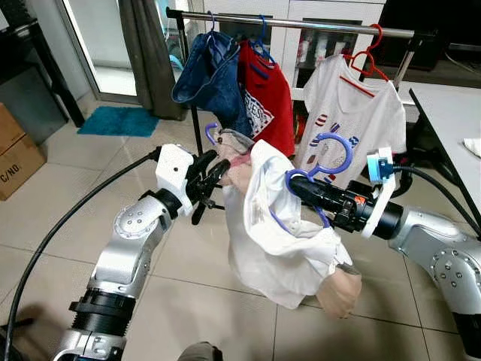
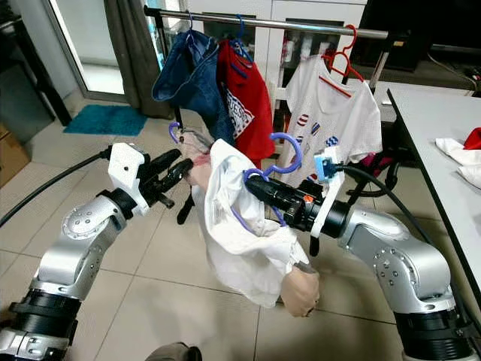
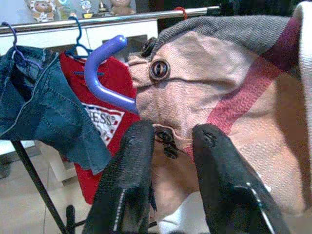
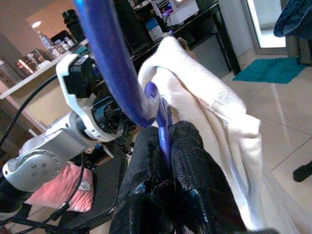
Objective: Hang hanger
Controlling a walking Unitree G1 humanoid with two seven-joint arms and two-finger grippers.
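In the middle of the frame the right pincer (image 1: 294,183) is clamped on the purple hanger (image 1: 331,154) just below its hook, so the hook stays free and points up toward the clothes rail (image 1: 301,24) across the top. A white garment (image 1: 274,233) drapes from the hanger and sags toward the tiled floor (image 1: 60,195). Left of centre, the left pincer (image 1: 218,174) has its fingers spread, pressed against the pinkish checked cloth (image 3: 234,107) at the hanger's far end, probably to steady the load. On the rail hang a denim piece (image 1: 210,79), a red shirt (image 1: 267,98) and a white printed shirt (image 1: 353,113); the gap between the red and white shirts looks like the likeliest spot. A bench (image 1: 451,113) stands at the right edge.
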